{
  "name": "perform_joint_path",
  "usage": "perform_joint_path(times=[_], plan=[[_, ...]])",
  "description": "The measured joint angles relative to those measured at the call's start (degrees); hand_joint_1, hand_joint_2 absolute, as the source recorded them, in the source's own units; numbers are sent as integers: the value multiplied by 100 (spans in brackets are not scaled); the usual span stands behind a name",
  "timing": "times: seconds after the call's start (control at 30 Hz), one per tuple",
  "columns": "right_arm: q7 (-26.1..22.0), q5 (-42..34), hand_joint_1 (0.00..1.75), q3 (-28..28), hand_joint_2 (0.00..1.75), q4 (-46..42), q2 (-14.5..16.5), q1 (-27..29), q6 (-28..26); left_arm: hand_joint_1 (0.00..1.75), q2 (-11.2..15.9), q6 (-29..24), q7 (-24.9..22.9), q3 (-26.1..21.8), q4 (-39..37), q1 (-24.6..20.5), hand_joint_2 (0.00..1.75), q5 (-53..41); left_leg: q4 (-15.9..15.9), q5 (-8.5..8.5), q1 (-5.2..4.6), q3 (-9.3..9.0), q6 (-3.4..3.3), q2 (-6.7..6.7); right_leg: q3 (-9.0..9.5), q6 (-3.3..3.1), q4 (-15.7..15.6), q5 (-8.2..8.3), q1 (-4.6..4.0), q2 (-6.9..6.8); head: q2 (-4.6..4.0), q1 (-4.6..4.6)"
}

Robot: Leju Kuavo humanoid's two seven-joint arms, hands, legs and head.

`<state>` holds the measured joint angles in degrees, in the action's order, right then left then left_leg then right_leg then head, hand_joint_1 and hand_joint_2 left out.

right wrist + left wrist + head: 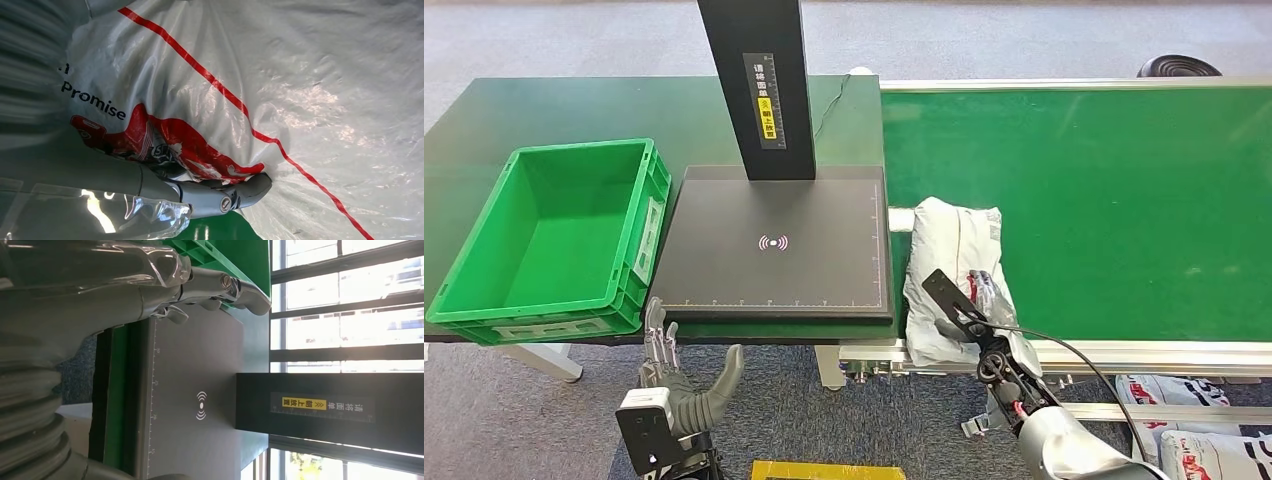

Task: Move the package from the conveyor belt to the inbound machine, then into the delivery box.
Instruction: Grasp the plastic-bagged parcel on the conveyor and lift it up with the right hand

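1. The green crate [554,240] sits just left of the black scanner pad [779,245], whose black post [759,85] rises at its back.
2. The white package [954,275] lies at the green conveyor belt's [1104,200] near left edge.
3. The right hand [969,325] presses on the package; its grip cannot be told.
4. The left hand [686,385] hangs spread and empty below the table edge [764,342], above grey carpet [544,430].

We see grey carpet [544,420] under a dark green table [544,110]. Bright windows [350,300] with dark frames stand beyond.

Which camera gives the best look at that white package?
The head view: the whole package lies on the conveyor belt. The right wrist view shows a close patch of its printed plastic; the left wrist view faces the scanner plate instead.
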<state>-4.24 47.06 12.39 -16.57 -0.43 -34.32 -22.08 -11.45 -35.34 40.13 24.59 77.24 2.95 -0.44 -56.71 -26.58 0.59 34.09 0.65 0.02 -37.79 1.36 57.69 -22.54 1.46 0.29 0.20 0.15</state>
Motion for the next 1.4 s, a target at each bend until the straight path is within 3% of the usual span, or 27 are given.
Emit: perform_joint_path(times=[0.33,0.47,0.73,0.97,1.4], plan=[[18,19,0,-18,175,0,69,66,10,0,-26,-11,-1,-11,-15,-1,175,-6,0,0,0,-5,0,0,5,3,-1,-3,0,-1,0,0],[50,20,172,-52,175,0,101,77,12,0,-41,33,0,-18,-53,-31,175,-7,0,-1,0,-10,0,0,11,4,-1,-4,0,-1,0,0],[-68,36,171,-100,175,-7,104,106,24,0,-84,70,-1,-77,-134,-96,175,-4,1,-20,0,-64,-4,0,63,8,-3,-21,0,1,0,0],[-70,4,158,-152,175,-19,104,98,21,0,-114,137,0,-121,-154,-106,175,-6,2,-28,0,-99,-4,1,96,10,-4,-31,0,1,0,0],[-197,-15,166,-284,175,-22,106,166,-4,0,-136,207,0,-162,-231,-113,175,-52,2,-30,0,-99,-6,-2,100,20,-4,-39,0,-1,0,-1]])
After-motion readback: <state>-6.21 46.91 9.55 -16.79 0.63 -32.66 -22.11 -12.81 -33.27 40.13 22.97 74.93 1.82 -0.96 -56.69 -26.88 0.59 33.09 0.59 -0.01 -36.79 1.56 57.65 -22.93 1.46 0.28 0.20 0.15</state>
